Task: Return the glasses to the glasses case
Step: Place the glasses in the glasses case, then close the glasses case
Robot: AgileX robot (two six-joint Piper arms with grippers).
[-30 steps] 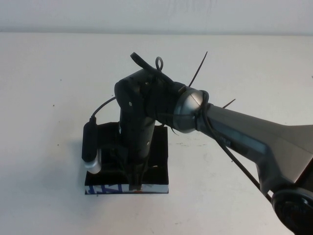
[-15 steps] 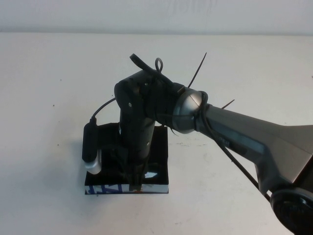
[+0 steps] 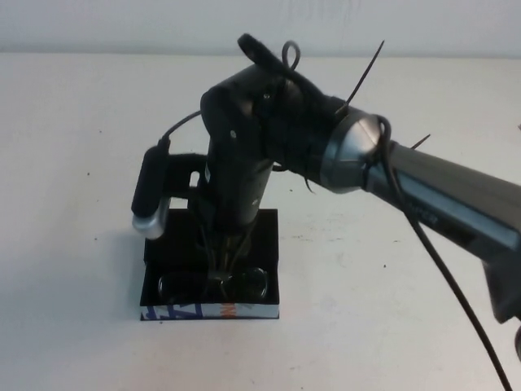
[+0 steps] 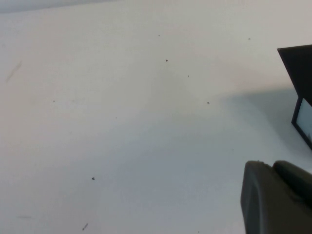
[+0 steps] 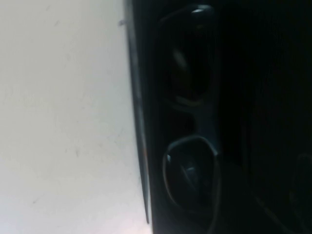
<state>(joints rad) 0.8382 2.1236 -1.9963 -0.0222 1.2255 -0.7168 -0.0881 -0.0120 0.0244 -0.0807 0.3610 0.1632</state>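
Observation:
The black glasses case [image 3: 186, 311] lies open on the white table, its blue, white and orange front edge toward me. The dark glasses [image 3: 256, 283] lie inside it, just behind that edge, lenses up. My right gripper [image 3: 225, 275] hangs just above the bridge of the glasses, open and holding nothing. The right wrist view shows the glasses [image 5: 191, 175] resting on the black lining beside the case's rim [image 5: 139, 122]. My left gripper [image 4: 275, 197] is shut and empty over bare table, out of the high view.
The right arm [image 3: 440, 199] reaches in from the right and hides the back of the case. A black box-like corner [image 4: 298, 68] shows at the edge of the left wrist view. White table lies all around the case.
My right gripper has lifted up and back from the case's front edge. The glasses, hidden under it before, now lie uncovered in the case.

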